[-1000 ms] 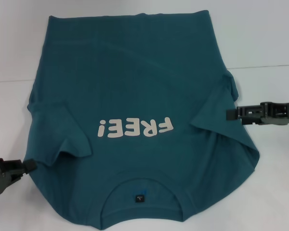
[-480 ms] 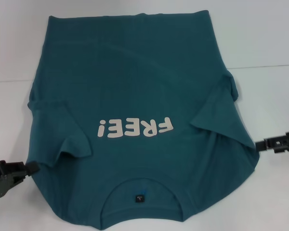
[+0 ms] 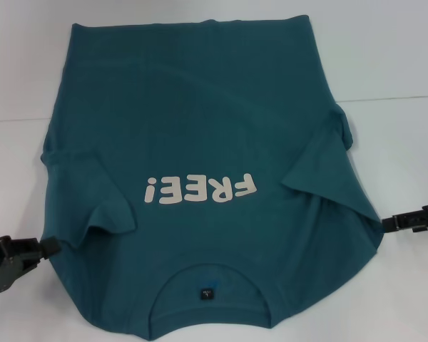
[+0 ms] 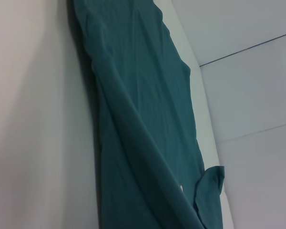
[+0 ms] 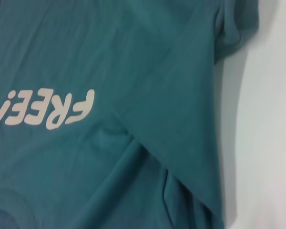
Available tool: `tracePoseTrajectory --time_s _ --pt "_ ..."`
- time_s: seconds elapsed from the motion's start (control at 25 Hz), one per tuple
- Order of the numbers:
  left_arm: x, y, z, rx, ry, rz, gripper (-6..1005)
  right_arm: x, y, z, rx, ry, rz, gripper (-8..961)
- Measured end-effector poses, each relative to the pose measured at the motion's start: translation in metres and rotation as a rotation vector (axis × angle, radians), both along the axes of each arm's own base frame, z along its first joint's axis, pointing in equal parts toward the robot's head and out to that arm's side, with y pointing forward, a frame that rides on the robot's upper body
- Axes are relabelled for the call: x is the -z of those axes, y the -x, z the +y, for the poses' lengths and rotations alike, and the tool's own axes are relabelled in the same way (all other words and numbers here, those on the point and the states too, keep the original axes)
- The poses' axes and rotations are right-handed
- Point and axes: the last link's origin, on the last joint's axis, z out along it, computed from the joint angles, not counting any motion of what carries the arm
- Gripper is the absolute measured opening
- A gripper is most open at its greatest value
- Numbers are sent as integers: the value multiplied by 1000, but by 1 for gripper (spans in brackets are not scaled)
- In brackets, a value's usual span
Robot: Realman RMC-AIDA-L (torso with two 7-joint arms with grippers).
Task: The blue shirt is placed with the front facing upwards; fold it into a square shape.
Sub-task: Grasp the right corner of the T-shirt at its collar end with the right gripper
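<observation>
The blue shirt [image 3: 200, 128] lies flat on the white table, front up, with its collar [image 3: 208, 285] and small black label [image 3: 207, 293] nearest me. The white "FREE!" lettering [image 3: 200, 189] reads upside down. Both sleeves are folded inward onto the body, one on the left [image 3: 100, 203] and one on the right [image 3: 321, 164]. My left gripper [image 3: 48, 246] touches the shirt's left edge near the shoulder. My right gripper [image 3: 386, 224] sits at the right shoulder edge. The left wrist view shows the shirt [image 4: 143, 119] edge-on. The lettering [image 5: 47, 107] shows in the right wrist view.
The white table [image 3: 399, 157] extends on both sides of the shirt. A thin seam line [image 3: 392, 98] crosses it at the right, and a paler band runs behind it. The shirt's hem reaches the far edge of view.
My right gripper has left the folded right sleeve and moved outward and toward me to the shoulder edge. The left gripper has shifted only slightly. The shirt lies as before.
</observation>
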Motion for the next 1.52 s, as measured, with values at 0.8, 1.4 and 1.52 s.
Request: tracePoseTrajectory --time_s 0.8,1.4,1.52 --pt "0 4 -2 -19 -9 4 34 23 16 20 -21 -17 -2 838" --pt "0 4 -2 -21 -23 0 36 31 22 28 -15 10 -69 837" --pt "0 5 -2 -26 -25 3 36 32 23 28 -17 14 -70 833"
